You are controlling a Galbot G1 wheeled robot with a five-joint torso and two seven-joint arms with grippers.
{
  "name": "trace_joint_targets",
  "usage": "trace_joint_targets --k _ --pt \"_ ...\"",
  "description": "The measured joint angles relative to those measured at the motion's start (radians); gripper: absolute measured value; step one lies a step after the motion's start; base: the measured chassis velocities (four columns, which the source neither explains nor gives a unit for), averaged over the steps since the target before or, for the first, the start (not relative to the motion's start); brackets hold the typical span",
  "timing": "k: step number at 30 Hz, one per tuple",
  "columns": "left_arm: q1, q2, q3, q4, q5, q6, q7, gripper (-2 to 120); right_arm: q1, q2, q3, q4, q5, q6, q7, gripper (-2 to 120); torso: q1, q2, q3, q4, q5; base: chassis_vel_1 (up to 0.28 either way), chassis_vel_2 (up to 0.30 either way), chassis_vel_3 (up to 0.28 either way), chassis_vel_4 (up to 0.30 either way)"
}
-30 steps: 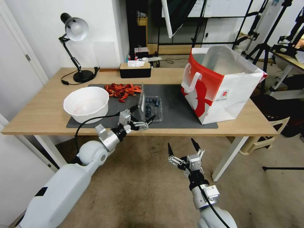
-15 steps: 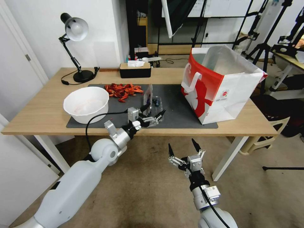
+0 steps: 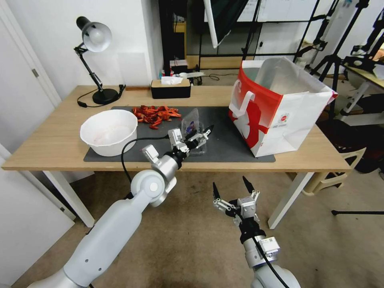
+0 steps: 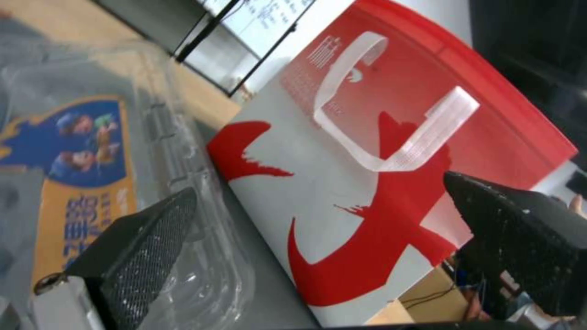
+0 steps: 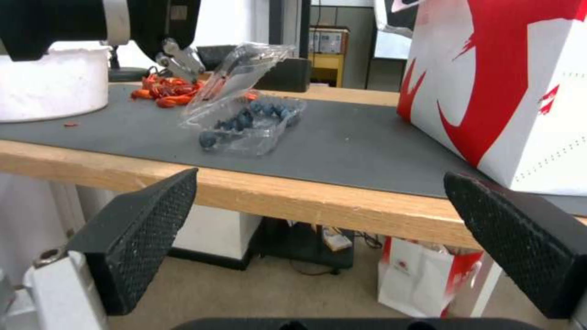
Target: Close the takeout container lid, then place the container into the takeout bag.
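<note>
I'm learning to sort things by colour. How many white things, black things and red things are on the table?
White: 1, the bowl.
Black: 2, the lamp and the tissue box.
Red: 1, the heap of red bits.
Red and white: 1, the takeout bag.
Clear: 1, the takeout container with blueberries.
Total: 6.

Bright, even room light; left wrist view blurs up close.

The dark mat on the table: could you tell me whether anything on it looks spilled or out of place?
Yes: a loose heap of red scraps lies directly on the dark mat, beside the white bowl rather than in it, with one stray bit near the bowl.
</note>
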Motion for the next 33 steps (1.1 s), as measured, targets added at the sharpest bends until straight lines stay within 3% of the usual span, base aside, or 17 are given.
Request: trace_joint_targets --k 6,10,12,17,19,22,28,33 --pt "0.001 -0.009 -0.004 -0.005 -0.011 0.028 -0.067 92 0.010 -0.005 -0.002 0.015 0.024 -0.015 -0.002 100 0.000 0.000 0.000 0.0000 -0.0001 0.000 0.000 0.000 0.000" --pt "0.004 -0.006 -0.006 -0.009 -0.009 0.038 -0.093 79 0.031 -0.010 0.000 0.026 0.055 -0.035 -0.004 100 0.000 0.000 0.000 0.0001 -0.0001 0.000 0.000 0.000 0.000" --pt "0.007 -0.004 -0.006 -0.007 -0.005 0.044 -0.102 68 0.055 -0.014 0.004 0.041 0.107 -0.066 -0.005 100 0.000 0.000 0.000 0.0001 -0.0001 0.000 0.000 0.000 0.000" --pt "0.011 -0.003 -0.006 -0.001 0.000 0.054 -0.110 54 0.091 -0.021 0.012 0.062 0.211 -0.120 -0.005 100 0.000 0.000 0.000 0.0001 -0.0001 0.000 0.000 0.000 0.000" --pt "0.011 -0.001 -0.004 0.003 0.009 0.062 -0.121 42 0.125 -0.029 0.027 0.080 0.313 -0.164 -0.005 100 0.000 0.000 0.000 0.0000 -0.0001 0.000 0.000 0.000 0.000" --pt "0.011 0.001 -0.003 0.005 0.011 0.067 -0.131 35 0.149 -0.033 0.043 0.088 0.385 -0.196 -0.005 100 0.000 0.000 0.000 0.0001 -0.0001 0.000 0.000 0.000 0.000" --pt "0.009 0.013 -0.002 0.014 0.020 0.079 -0.148 9 0.267 -0.068 0.096 0.087 0.742 -0.299 0.008 100 0.000 0.000 0.000 0.0000 -0.0002 0.000 0.000 0.000 0.000" --pt "0.010 0.011 -0.001 0.022 0.023 0.079 -0.147 0 0.357 -0.087 0.094 0.038 0.926 -0.329 0.039 100 0.000 0.000 0.000 -0.0001 -0.0002 0.000 0.000 0.000 0.000"
